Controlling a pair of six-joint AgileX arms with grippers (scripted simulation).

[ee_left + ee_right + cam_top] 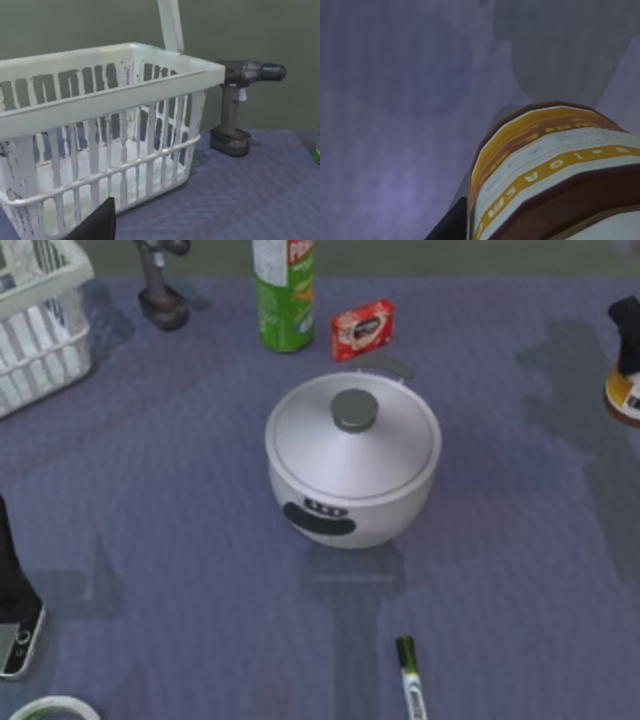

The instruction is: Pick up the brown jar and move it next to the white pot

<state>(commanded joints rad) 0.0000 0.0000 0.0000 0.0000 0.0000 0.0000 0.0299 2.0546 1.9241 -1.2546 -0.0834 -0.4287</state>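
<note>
The brown jar (624, 395) with its yellow-and-white label is at the table's far right edge, well to the right of the white pot (352, 460). My right gripper (626, 328) is shut on it from above. In the right wrist view the brown jar (550, 170) fills the near side, with one black finger (452, 222) pressed against its side and purple table behind it. The pot stands mid-table with its domed lid and grey knob on. My left arm (10, 560) is parked at the left edge; one fingertip (100, 225) shows, with the white basket beside it.
A green can (285, 290) and a red box (362, 328) stand behind the pot. A white wire basket (35, 330) and a drill (160, 290) are at the back left. A marker (410, 680), a tape roll (55, 708) and a phone (20, 640) lie near the front.
</note>
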